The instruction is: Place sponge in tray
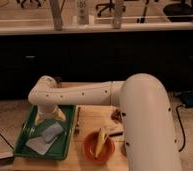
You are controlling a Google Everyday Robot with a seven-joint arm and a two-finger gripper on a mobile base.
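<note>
A blue sponge (52,130) lies in the green tray (26,134) at the table's left end, next to a pale grey cloth-like item (38,145). My gripper (49,116) hangs just above the far end of the sponge, at the end of the white arm (85,93) that reaches in from the right. Its two yellowish fingers (60,114) stand spread apart, with nothing between them. The sponge rests on the tray floor, just under the fingertips.
An orange bowl (98,146) holding a yellow item (101,136) stands right of the tray on the wooden table (92,116). Small dark objects (116,115) lie near the arm's base. A dark cabinet (90,55) runs behind the table.
</note>
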